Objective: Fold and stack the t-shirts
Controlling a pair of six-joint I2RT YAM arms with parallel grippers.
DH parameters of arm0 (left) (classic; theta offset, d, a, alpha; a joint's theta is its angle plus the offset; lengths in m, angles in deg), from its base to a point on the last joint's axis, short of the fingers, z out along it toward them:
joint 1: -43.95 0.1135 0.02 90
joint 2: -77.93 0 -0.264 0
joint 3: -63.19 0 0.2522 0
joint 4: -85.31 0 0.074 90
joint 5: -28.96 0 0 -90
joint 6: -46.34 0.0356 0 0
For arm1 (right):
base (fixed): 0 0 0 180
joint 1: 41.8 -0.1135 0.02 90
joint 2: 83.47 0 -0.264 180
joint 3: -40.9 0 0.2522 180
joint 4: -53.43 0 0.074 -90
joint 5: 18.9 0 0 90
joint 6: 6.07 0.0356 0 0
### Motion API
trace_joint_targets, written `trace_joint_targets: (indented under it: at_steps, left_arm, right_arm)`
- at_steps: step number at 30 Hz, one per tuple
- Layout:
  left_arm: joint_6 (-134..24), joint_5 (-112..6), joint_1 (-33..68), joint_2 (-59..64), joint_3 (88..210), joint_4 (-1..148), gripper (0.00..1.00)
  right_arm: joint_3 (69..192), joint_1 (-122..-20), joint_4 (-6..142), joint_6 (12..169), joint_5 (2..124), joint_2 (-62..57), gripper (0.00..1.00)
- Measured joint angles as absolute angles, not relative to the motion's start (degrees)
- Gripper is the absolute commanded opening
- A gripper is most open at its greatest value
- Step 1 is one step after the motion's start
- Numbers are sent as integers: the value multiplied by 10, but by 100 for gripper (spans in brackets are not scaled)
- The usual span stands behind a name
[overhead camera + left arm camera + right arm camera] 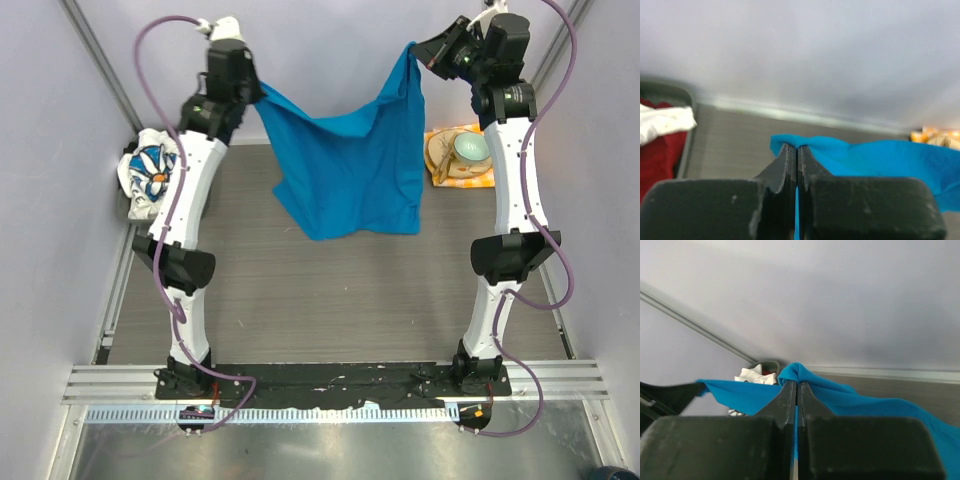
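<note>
A plain bright blue t-shirt (345, 165) hangs spread in the air over the back of the table, held by two upper corners. My left gripper (262, 92) is shut on its left corner, and blue cloth (875, 160) bunches over the closed tips (797, 146). My right gripper (412, 48) is shut on the right corner, higher up, with blue cloth (865, 400) wrapped over its tips (797, 382). The white t-shirt with blue daisies (150, 172) lies crumpled in a bin at the far left, on top of a red t-shirt (660, 155).
An orange-and-white checked napkin (478, 178) with a pale green bowl (468, 148) on it lies at the back right. The dark bin (670, 91) stands against the left wall. Grey walls close the back and both sides; the wood-grain table (340, 300) stretches below the hanging shirt.
</note>
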State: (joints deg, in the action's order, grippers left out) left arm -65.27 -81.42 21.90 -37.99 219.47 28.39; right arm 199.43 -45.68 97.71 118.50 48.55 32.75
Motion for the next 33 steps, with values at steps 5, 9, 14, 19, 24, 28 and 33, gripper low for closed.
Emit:
trace_joint_targets:
  at_steps: [5,9,14,19,24,28,33]
  left_arm:
    - [-643,-730,338,-380,2218,331,0]
    - [-640,-696,385,-359,2217,363,0]
    - [-642,-647,376,-321,2194,385,0]
    - [-658,-623,369,-178,1916,458,0]
    - [-678,-619,369,-143,1752,475,0]
    - [-688,-601,368,-148,1743,462,0]
    - [-687,-583,360,-128,1800,459,0]
  right_arm:
    - [1951,-476,906,1123,506,319,1]
    - [1936,-537,885,1029,546,294,1]
    - [1863,-616,858,962,548,197,1]
    - [1622,-612,790,941,574,3,1]
    - [1482,-605,751,940,602,-84,1]
    - [1499,-605,767,939,612,-53,1]
    - [1633,-605,815,937,613,18,1]
